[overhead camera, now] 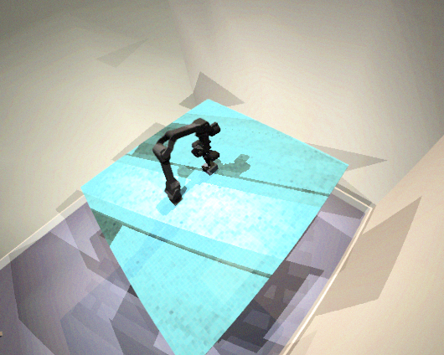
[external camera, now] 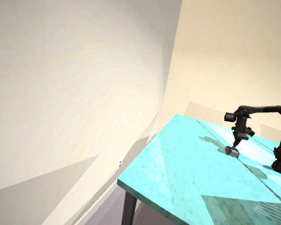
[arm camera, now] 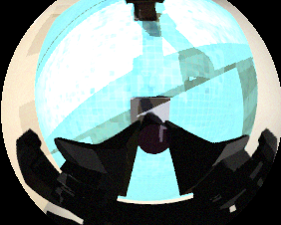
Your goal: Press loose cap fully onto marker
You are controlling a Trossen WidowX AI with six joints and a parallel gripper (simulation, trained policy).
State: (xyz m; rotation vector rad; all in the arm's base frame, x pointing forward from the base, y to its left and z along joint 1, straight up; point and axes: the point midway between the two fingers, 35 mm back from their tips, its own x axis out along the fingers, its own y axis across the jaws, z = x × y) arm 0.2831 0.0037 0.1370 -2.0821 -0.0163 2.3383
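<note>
The tool [overhead camera: 211,158] [external camera: 235,145] [arm camera: 152,123] grips the dark round cap [arm camera: 153,139] right above the block [overhead camera: 212,171] [external camera: 232,152] [arm camera: 150,106]; the marker's tip seems just beneath, though contact is unclear.

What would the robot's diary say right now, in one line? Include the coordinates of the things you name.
gripper [overhead camera: 209,162] [external camera: 234,146] [arm camera: 152,123]: shut on cap [arm camera: 153,141] | place: at block [overhead camera: 210,170] [external camera: 232,152] [arm camera: 136,111] | click: cannot tell

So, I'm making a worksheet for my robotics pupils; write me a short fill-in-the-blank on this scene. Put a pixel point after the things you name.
The arm [overhead camera: 185,131] [external camera: 266,109] is coloured ____.
The gripper [overhead camera: 209,164] [external camera: 234,147] [arm camera: 152,123] is shut on a dark, ____ thing.
The table top [overhead camera: 219,310] [external camera: 155,170] [arm camera: 199,105] is ____.

Missing words: black; round; turquoise.
</note>
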